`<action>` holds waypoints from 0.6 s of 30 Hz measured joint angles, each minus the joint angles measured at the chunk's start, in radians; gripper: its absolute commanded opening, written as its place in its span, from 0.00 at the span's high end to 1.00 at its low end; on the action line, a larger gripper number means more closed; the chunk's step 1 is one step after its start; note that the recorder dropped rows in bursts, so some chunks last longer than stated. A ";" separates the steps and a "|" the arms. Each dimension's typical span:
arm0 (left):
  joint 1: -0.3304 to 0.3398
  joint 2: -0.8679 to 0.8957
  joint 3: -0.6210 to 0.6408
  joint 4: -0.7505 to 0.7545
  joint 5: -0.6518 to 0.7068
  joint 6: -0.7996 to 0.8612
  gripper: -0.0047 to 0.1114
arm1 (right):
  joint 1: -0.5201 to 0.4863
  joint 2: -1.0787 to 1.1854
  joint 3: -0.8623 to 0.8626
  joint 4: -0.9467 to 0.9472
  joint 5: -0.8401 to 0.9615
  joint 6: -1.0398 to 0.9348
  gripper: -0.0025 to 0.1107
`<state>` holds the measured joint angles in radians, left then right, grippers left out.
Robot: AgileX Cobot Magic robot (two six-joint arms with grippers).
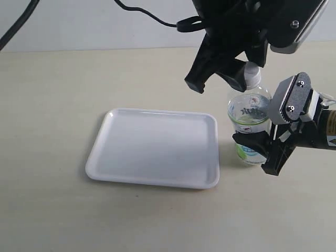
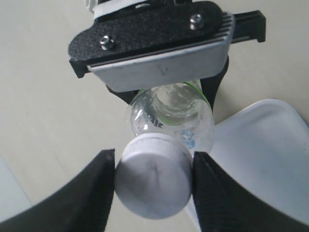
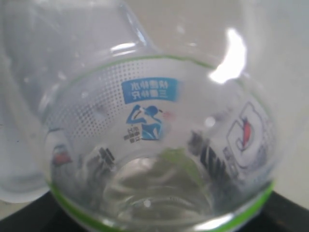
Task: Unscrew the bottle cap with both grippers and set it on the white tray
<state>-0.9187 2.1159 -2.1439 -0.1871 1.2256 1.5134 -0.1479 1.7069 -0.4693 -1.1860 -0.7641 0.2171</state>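
The clear bottle (image 1: pixel 251 113) with the lime label stands upright on the table just right of the white tray (image 1: pixel 157 147). Its ribbed white bottle cap (image 1: pixel 253 68) sits at the top of the neck. My bulky black left gripper (image 1: pixel 245 73) comes down from above. In the left wrist view its two fingers press both sides of the bottle cap (image 2: pixel 152 181), so the left gripper (image 2: pixel 153 164) is shut on it. My right gripper (image 1: pixel 257 147), with the silver-grey plate, is shut around the lower body of the bottle (image 3: pixel 159 145). The right gripper (image 2: pixel 169 94) also shows beyond the cap.
The tray (image 2: pixel 260 145) holds nothing. A black cable (image 1: pixel 152 18) hangs from the left arm above the table's far side. Bare beige tabletop (image 1: pixel 52 105) lies left of and in front of the tray.
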 measured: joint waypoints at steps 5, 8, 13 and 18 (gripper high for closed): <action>0.000 -0.002 0.000 0.030 0.000 -0.193 0.96 | 0.000 0.000 0.000 0.000 0.000 0.000 0.98; 0.000 -0.002 0.000 0.034 0.000 -0.302 0.96 | 0.000 0.000 0.000 0.000 0.002 0.000 0.98; -0.016 -0.002 0.000 0.049 0.000 -0.400 0.96 | 0.000 0.000 0.000 -0.002 0.002 0.000 0.98; -0.035 -0.004 0.000 0.076 0.000 -0.470 0.96 | 0.000 0.000 0.000 -0.005 0.000 -0.004 0.98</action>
<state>-0.9533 2.1123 -2.1439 -0.1113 1.2256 1.0433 -0.1479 1.7069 -0.4693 -1.1910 -0.7642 0.2131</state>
